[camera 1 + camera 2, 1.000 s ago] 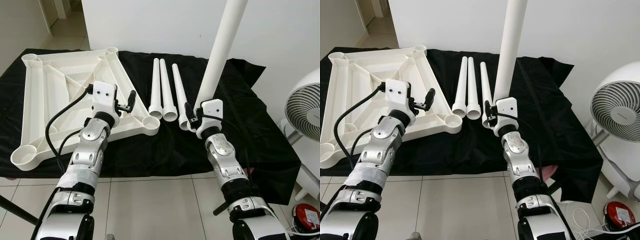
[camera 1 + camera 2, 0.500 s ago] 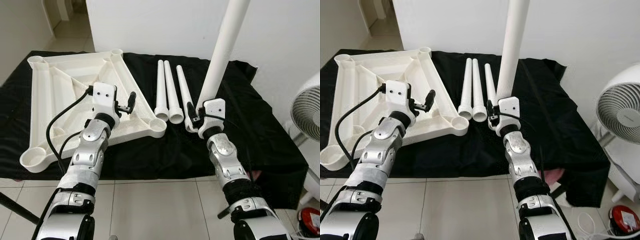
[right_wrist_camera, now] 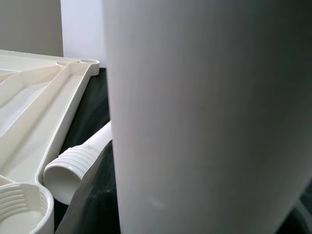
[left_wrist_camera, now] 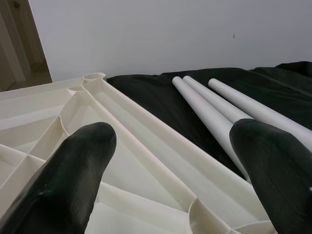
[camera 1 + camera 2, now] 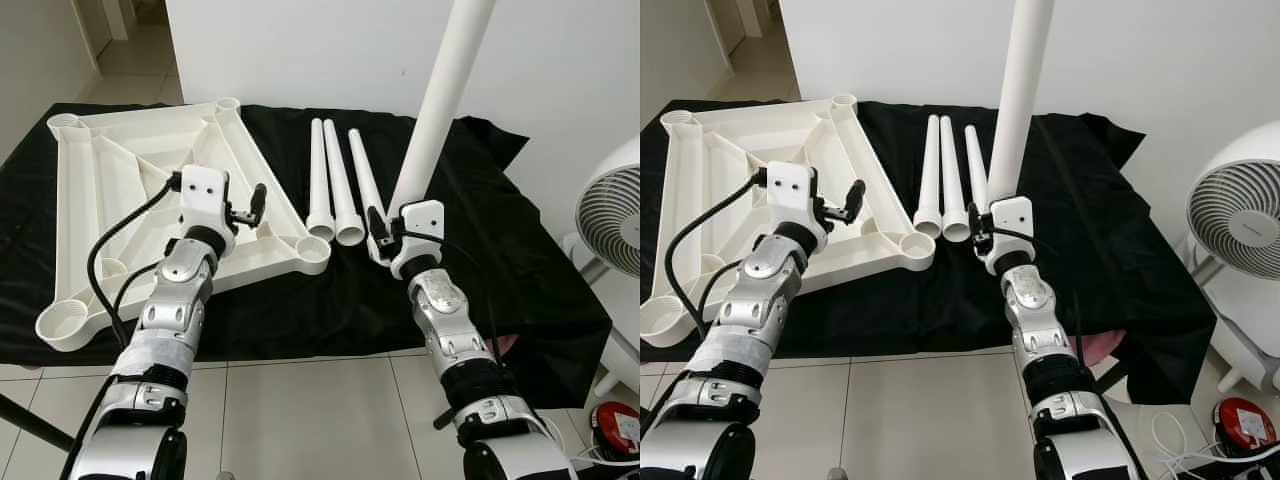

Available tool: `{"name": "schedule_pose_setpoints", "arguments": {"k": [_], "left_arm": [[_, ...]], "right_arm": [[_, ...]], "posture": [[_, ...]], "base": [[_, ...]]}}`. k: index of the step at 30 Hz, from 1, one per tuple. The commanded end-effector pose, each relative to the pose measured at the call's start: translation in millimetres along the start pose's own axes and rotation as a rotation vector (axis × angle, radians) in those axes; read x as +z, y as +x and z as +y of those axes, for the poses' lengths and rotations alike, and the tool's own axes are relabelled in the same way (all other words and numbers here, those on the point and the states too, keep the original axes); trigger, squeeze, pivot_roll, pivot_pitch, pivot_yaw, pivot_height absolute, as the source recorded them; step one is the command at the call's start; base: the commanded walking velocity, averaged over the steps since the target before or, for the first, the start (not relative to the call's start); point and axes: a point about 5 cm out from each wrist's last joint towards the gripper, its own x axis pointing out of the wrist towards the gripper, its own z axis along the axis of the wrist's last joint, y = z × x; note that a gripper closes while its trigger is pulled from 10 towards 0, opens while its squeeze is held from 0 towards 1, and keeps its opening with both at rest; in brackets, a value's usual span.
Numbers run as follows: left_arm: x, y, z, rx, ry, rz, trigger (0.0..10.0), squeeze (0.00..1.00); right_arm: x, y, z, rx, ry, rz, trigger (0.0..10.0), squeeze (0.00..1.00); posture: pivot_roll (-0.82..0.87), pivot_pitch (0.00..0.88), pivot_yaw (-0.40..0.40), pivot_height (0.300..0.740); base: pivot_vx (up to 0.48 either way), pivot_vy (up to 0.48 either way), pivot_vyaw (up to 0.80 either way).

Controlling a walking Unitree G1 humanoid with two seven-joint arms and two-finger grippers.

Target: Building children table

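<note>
A white table top (image 5: 120,190) lies upside down on the black cloth (image 5: 460,210), with a round leg socket (image 5: 311,248) at each corner. Three white table legs (image 5: 335,185) lie side by side to its right. My right gripper (image 5: 378,222) is shut on a fourth white leg (image 5: 440,100) and holds it nearly upright, its lower end just right of the lying legs. My left gripper (image 5: 257,200) is open above the table top's near right rail; its black fingers (image 4: 73,175) stand wide apart over the ribbed underside (image 4: 122,165).
The cloth covers a low platform whose front edge meets a tiled floor (image 5: 300,410). A white fan (image 5: 610,215) stands at the right, with a red-and-white object (image 5: 618,428) on the floor below it. A white wall (image 5: 330,50) rises behind.
The camera has shifted a little, so the whole scene slid in the picture. Both grippers have shifted slightly left relative to the table top and the lying legs.
</note>
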Motion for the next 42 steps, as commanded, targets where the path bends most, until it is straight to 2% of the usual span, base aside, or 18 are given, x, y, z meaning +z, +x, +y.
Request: {"name": "schedule_pose_setpoints", "arguments": {"k": [1, 19, 33, 38, 42], "left_arm": [[-2.2, 1.4, -0.9, -0.005, -0.007, 0.019, 10.0, 0.0], [-1.2, 2.4, -0.7, -0.003, -0.009, 0.014, 10.0, 0.0], [2.9, 1.9, -4.2, -0.02, 0.029, -0.012, 10.0, 0.0], [4.0, 1.2, -4.3, -0.028, 0.079, -0.016, 10.0, 0.0], [3.6, 1.0, -4.2, -0.032, 0.061, -0.016, 10.0, 0.0]], "right_arm": [[2.5, 0.9, 0.1, -0.005, 0.0, -0.016, 10.0, 0.0], [2.7, 1.4, 0.0, -0.007, 0.0, -0.017, 10.0, 0.0], [2.3, 1.6, 0.3, -0.004, 0.0, -0.016, 10.0, 0.0], [2.8, 2.4, 1.4, 0.0, 0.0, -0.019, 10.0, 0.0], [2.8, 2.4, 2.0, 0.002, 0.0, -0.019, 10.0, 0.0]], "posture": [[0.02, 0.0, -0.032, 0.74], [0.02, 0.0, -0.03, 0.74], [0.03, 0.0, -0.033, 0.74], [0.03, 0.0, -0.035, 0.74], [0.03, 0.0, -0.035, 0.74]], "base": [[0.0, 0.42, 0.0], [0.0, 0.446, 0.0], [0.0, 0.0, 0.0], [0.0, 0.0, 0.0], [0.0, 0.0, 0.0]]}}
